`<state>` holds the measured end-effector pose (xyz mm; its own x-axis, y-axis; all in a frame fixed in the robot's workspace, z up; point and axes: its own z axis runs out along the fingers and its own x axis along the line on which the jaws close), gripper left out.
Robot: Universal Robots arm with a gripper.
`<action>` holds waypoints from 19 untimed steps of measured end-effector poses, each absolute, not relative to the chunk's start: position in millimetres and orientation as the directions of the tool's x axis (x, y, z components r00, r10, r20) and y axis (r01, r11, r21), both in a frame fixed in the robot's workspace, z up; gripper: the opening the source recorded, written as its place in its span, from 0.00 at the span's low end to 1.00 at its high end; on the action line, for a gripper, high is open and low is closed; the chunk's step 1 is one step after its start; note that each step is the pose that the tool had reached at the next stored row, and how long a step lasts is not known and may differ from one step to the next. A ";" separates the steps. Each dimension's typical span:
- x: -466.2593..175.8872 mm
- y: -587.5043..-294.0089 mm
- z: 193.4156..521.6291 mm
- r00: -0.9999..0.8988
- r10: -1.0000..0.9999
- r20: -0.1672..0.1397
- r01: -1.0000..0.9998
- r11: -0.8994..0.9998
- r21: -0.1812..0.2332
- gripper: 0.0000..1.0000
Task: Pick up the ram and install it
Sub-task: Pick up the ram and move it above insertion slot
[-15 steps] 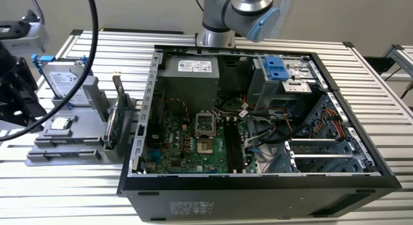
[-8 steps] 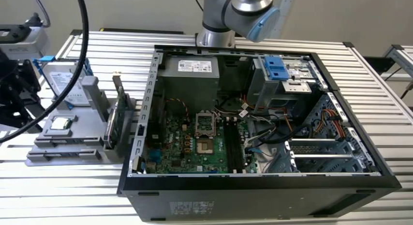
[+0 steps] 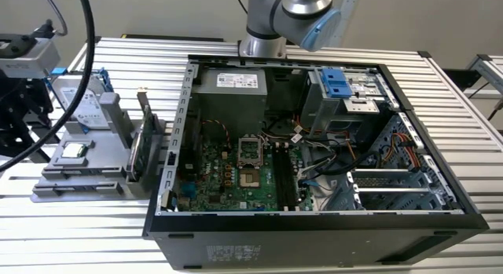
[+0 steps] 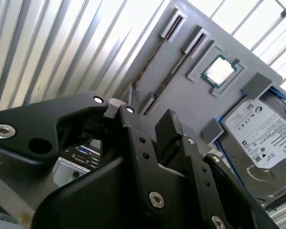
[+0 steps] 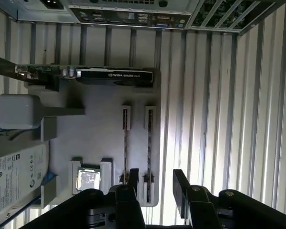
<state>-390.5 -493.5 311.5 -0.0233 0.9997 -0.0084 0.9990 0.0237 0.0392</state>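
Ram (image 5: 148, 152) slotted edge-up in grey holder (image 5: 100, 133), ungripped; hovered above holder, gripper (image 5: 156, 180) spread, empty; approach stage, likely needed straddling thin edge.

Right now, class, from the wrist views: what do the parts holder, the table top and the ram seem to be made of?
Parts holder: matt grey plastic, probably moulded or printed, going by its even colour and dull surface. Table top: bare metal, likely aluminium; ribbed slats throw bright glare. Ram: thin dark circuit board, seen edge-on in the holder's slots; finish unclear.

Open computer case (image 3: 314, 244), grey holder (image 3: 79, 191), hard drive (image 3: 86, 112), processor (image 3: 75, 149)
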 end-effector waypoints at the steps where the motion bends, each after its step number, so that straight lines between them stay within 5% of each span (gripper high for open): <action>1: -390.6 -493.5 311.3 -0.010 1.000 -0.008 0.999 0.010 0.039 1.00; 19: -390.8 -493.4 304.1 -0.025 1.000 -0.008 0.999 0.025 0.038 1.00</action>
<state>-390.8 -493.4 304.1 -0.0250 0.9997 -0.0085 0.9989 0.0253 0.0382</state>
